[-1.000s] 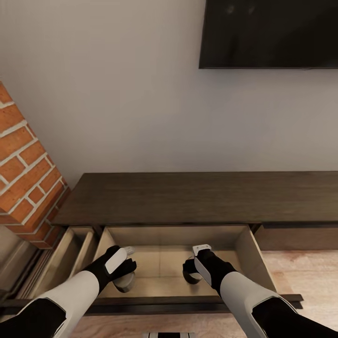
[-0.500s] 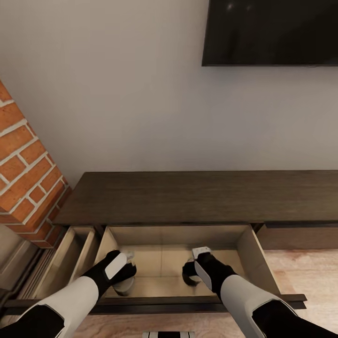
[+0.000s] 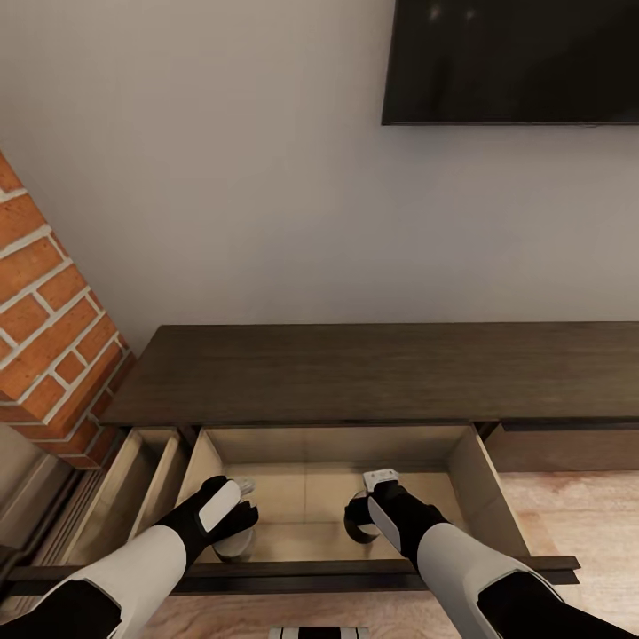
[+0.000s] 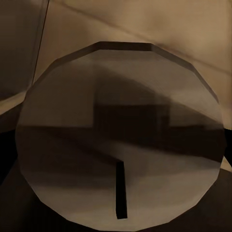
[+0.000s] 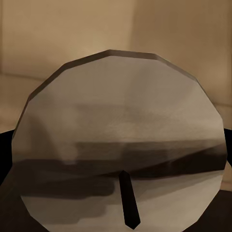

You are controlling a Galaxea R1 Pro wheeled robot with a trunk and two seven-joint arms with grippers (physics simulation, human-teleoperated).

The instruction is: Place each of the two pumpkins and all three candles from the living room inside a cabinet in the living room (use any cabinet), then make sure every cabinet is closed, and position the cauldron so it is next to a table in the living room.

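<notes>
Candles sit low inside the open drawer (image 3: 461,466) of the cabinet (image 3: 373,368), one under each arm. The left candle (image 3: 232,543) shows as a pale grey cylinder just beneath the left pincer (image 3: 232,519), close to the drawer's front edge and near its left wall. The right candle (image 3: 362,528) lies under the right pincer (image 3: 368,515), around the middle of the drawer, with bare pale wood floor open toward the right wall and toward the back. In the left wrist view the flat round top of the left candle (image 4: 121,135) with its dark wick looms right before the camera; the right wrist view gives the same close look at the right candle (image 5: 121,140). Each pincer appears wrapped about its candle, though the fingers are hidden, so whether either is clenched or released I cannot tell. A narrower drawer (image 3: 133,479) stands open beside the brick column (image 3: 49,319).
</notes>
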